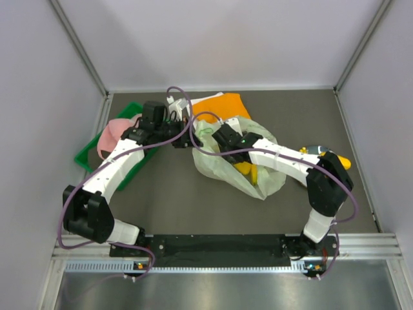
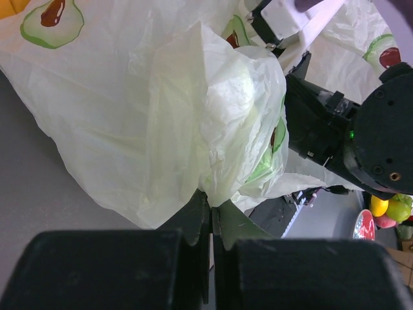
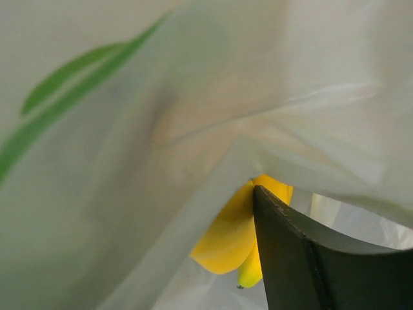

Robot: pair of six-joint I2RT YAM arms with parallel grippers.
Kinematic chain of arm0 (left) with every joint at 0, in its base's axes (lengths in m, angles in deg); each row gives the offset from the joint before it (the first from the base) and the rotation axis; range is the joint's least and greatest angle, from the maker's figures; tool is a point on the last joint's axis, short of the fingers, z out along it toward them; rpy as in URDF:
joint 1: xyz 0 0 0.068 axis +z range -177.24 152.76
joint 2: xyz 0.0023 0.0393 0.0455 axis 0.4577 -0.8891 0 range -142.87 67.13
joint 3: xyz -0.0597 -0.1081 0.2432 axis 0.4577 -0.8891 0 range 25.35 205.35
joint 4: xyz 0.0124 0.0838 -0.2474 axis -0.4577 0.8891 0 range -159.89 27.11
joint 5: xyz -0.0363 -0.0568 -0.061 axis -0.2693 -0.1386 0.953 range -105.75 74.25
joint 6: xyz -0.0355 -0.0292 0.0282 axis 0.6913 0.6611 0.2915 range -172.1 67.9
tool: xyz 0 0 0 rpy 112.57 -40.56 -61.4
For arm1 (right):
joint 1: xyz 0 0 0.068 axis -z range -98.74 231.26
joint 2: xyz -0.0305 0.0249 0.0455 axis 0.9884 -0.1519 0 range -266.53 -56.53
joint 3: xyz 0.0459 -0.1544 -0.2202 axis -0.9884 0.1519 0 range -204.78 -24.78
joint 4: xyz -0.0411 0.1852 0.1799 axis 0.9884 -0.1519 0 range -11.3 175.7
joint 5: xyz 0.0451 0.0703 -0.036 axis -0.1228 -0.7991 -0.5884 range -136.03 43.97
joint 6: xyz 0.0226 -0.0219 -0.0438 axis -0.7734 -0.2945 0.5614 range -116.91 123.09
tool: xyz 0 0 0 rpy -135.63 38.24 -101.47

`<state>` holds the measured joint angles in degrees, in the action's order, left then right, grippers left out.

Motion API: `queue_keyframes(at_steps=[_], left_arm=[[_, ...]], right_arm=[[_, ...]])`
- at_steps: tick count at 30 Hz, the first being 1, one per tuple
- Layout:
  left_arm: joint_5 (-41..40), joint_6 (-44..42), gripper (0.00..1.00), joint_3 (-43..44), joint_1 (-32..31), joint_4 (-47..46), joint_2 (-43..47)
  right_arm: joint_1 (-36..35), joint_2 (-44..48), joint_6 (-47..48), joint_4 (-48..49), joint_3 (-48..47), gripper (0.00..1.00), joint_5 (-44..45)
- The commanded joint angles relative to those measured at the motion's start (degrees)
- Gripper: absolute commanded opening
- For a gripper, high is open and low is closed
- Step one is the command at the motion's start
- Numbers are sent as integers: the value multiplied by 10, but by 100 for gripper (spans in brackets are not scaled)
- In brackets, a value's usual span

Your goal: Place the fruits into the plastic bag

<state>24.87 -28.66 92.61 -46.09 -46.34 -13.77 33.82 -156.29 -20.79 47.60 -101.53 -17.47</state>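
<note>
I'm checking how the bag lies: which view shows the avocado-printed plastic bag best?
Top external: most of the crinkly pale green plastic bag shows, yellow bananas inside. Left wrist shows a broad stretch of it, with a fold in the left claw; right wrist, blurred film close up.

Pink rounded thing (image 1: 113, 134) is sitting on the green plastic tray (image 1: 86, 160), flat orange cloth (image 1: 222, 104) is lying off to its right.

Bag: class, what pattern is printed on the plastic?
The bag shows green avocado halves with brown pits on pale translucent plastic; clearest in the left wrist view.
</note>
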Motion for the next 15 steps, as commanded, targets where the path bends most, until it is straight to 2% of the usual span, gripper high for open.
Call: queue_keyframes(at_steps=[1,7,15], left_arm=[[0,-9,0,2,2,-14,0],[2,-8,0,2,2,-14,1],[2,-9,0,2,2,-14,5]], right_arm=[[5,-2,-16,29,10,38,-26],[5,-3,-22,40,16,40,-46],[5,-9,-23,28,8,61,-47]])
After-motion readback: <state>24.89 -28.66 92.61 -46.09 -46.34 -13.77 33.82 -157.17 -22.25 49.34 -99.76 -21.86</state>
